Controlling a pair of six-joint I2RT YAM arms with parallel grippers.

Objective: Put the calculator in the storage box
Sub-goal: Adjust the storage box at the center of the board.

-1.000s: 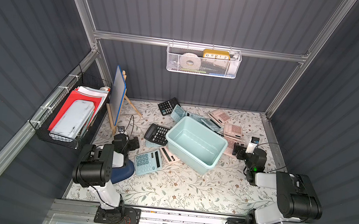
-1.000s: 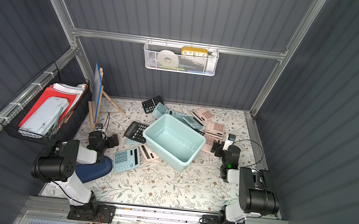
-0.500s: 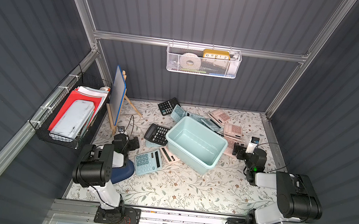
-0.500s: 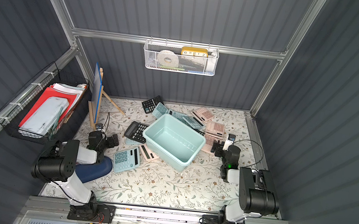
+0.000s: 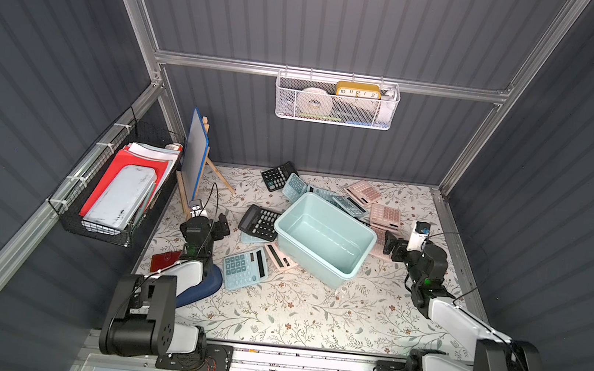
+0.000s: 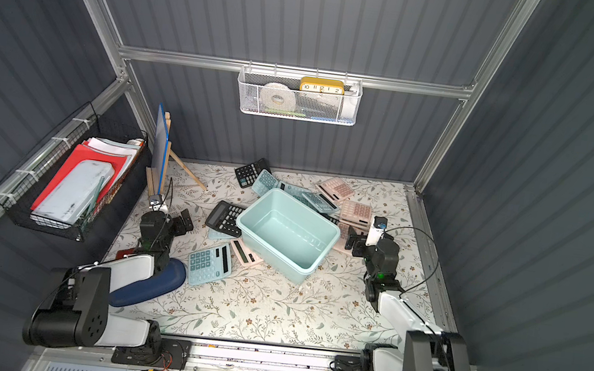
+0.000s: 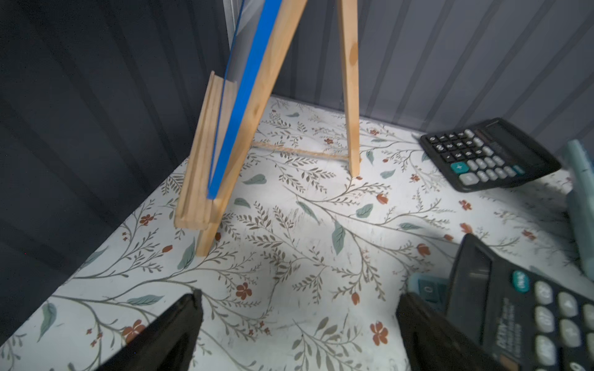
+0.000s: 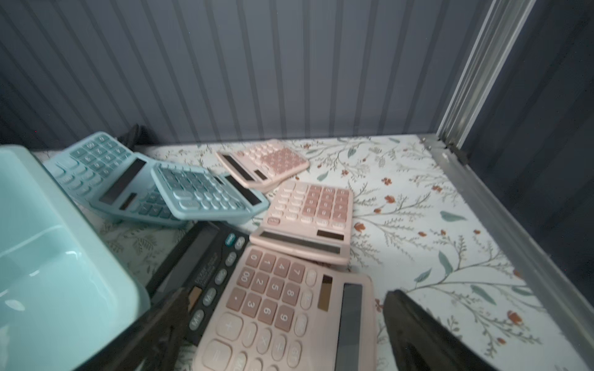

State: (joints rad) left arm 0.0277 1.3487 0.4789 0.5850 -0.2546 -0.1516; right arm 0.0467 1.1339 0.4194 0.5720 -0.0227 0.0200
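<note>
Both tools gape wide and hold nothing. The right tool [image 5: 392, 246] hovers low over a pink calculator [image 8: 273, 298] just beside the storage box [image 5: 311, 259], which sits empty mid-counter [image 5: 291, 316]. That calculator lies partly on a black calculator [image 8: 205, 257] and crowds a second pink one [image 8: 308, 218].

Risks as we judge them:
- the jaws pinch two bodies at once
- the flat case slips free
- the near finger [image 8: 160, 324] nudges the box rim

The left tool [image 7: 300, 297] is over bare counter.
</note>
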